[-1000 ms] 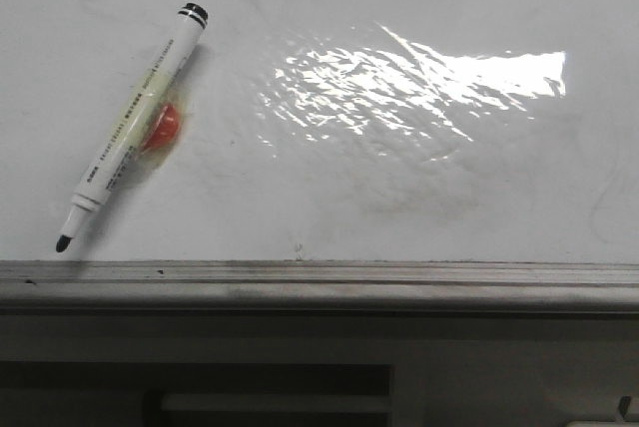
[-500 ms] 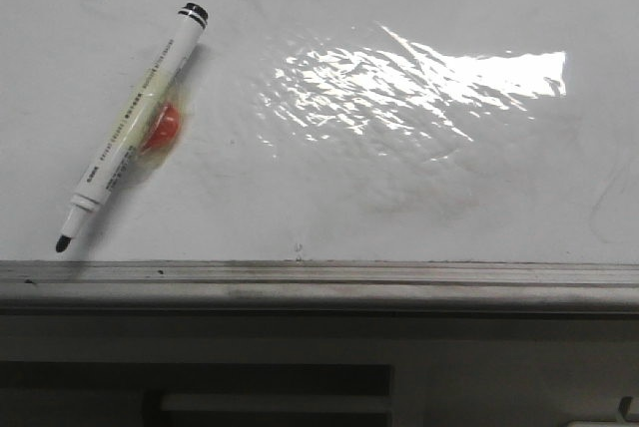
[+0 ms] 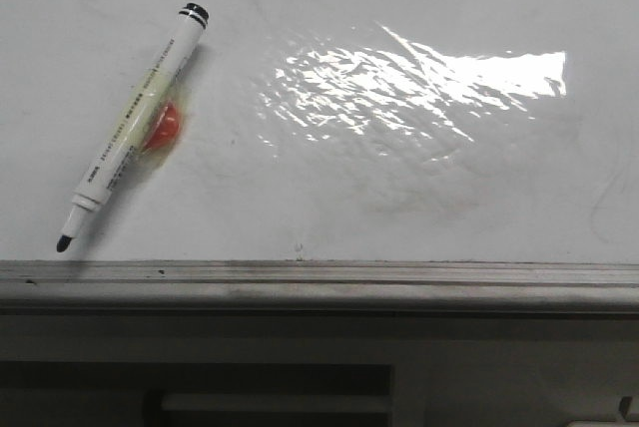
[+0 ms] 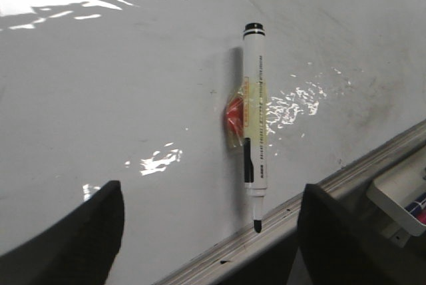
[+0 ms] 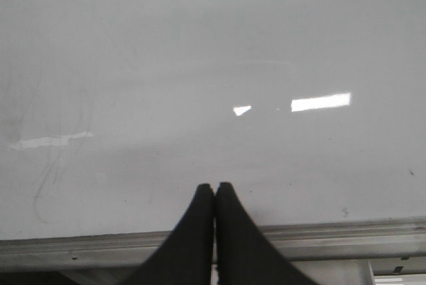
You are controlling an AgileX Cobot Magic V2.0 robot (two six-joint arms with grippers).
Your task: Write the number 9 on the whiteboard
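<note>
We're seeing the marker [image 3: 132, 126] lying uncapped on the whiteboard [image 3: 399, 198], left hand [image 4: 210, 232] spread wide, right hand [image 5: 214, 195] clenched empty.

Left gripper [image 4: 208, 232]: fingers [image 4: 86, 228] spread wide apart, nothing between them. Right gripper [image 5: 213, 195]: fingers [image 5: 196, 232] pressed together tip to tip, holding nothing.

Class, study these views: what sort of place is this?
Probably a robot test bench: a flat whiteboard in a grey metal frame, an uncapped marker lying on it, and black gripper fingers.
</note>
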